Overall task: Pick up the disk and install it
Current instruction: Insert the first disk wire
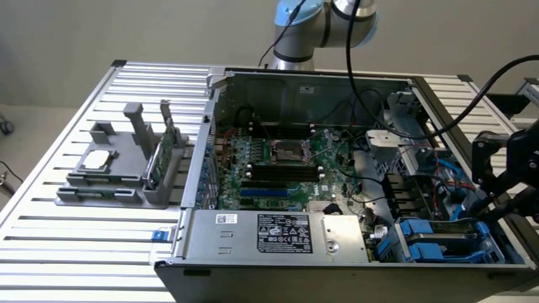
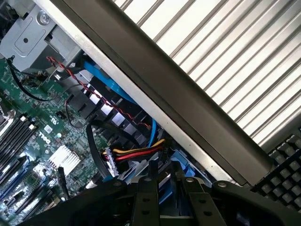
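arm (image 1: 296, 39): silver-grey joints, blue caps | cable (image 1: 349, 38): black | hand (image 2: 168, 182): black, screws

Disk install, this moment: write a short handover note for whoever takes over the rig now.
Gripper: hangs over the corner of the open computer case at the exterior view's right.
Disk: blue-framed, lying inside the case at that corner, right under the gripper. Whether it is gripped cannot be told.
Holder on the table, exterior view's left: chip and green card in it.
Done: disk is at its place in the case.
Left: full seating and release are not confirmed.
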`<state>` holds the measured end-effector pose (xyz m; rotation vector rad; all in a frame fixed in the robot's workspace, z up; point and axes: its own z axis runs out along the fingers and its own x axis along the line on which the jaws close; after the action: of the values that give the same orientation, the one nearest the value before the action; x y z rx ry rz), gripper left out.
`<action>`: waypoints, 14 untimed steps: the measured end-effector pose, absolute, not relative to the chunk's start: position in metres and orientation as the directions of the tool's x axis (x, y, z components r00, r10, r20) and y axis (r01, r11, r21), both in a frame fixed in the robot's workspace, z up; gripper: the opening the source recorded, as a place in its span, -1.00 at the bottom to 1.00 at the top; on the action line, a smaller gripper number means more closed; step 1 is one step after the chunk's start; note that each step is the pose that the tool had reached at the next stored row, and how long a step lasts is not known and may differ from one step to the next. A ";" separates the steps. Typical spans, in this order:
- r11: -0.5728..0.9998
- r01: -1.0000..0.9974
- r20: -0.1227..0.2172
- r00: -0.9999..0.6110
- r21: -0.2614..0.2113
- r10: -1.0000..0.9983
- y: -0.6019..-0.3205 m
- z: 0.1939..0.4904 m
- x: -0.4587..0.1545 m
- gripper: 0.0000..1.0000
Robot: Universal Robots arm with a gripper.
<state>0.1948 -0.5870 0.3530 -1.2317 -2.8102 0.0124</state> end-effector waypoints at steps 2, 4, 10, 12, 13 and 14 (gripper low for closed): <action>0.667 0.744 0.067 -0.665 -0.034 0.744 -0.587 0.351 0.195 -0.50; 0.656 0.754 0.071 -0.653 -0.030 0.754 -0.587 0.350 0.195 -0.50; 0.625 0.780 0.078 -0.622 -0.024 0.779 -0.589 0.344 0.196 -0.50; 0.615 0.788 0.079 -0.612 -0.023 0.787 -0.589 0.343 0.196 -0.50; 0.610 0.792 0.080 -0.607 -0.023 0.791 -0.590 0.342 0.196 -0.50; 0.606 0.795 0.080 -0.603 -0.022 0.794 -0.590 0.342 0.196 -0.50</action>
<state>0.1959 -0.5897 0.3422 -1.3591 -2.7409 -0.0239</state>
